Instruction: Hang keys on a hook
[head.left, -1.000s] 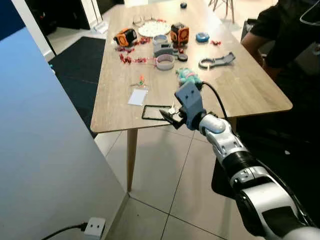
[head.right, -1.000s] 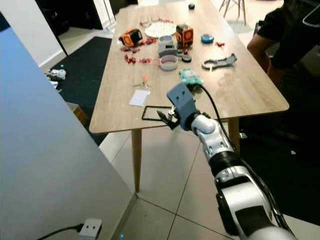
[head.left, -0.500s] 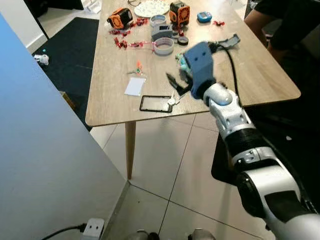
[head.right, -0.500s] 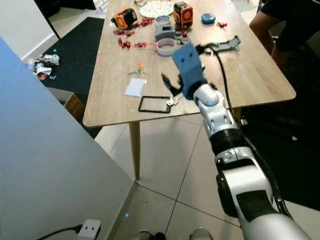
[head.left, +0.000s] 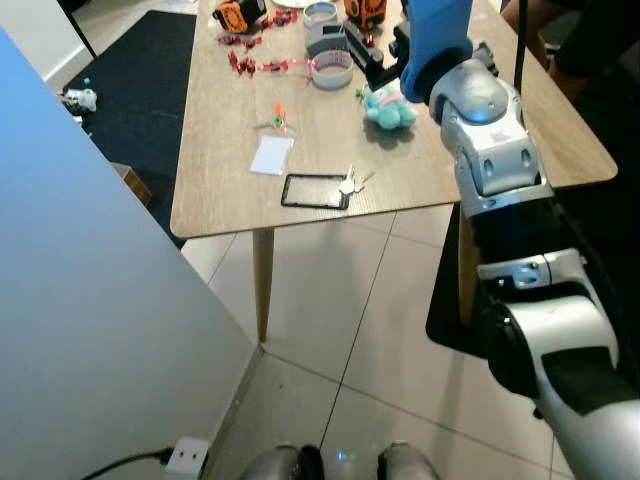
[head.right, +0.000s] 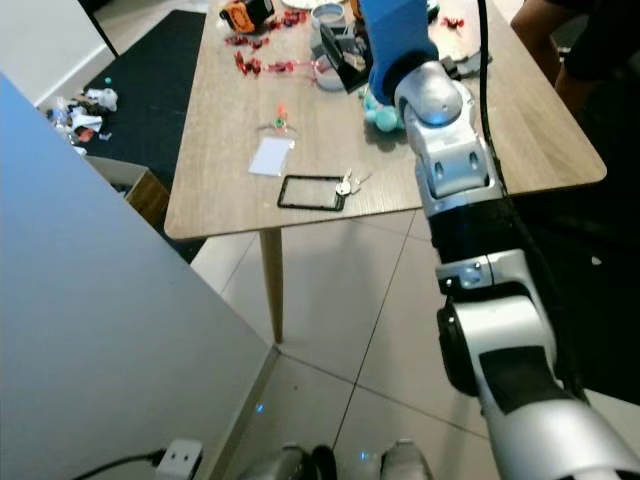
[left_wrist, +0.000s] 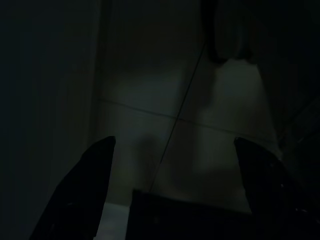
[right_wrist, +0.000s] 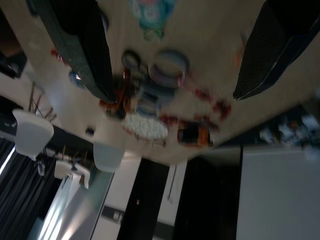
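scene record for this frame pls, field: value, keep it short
keys: flat on table, near front edge, touching right end of the black phone
right gripper: open, empty, raised above table's near half
left gripper: open, low over tiled floor
other: white card, teal plush, tape roll
person: seated at table's right side
hook: not identifiable

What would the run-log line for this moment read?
stage: retreat | right gripper: open, above table, empty | keys: on table beside phone | left gripper: open, idle
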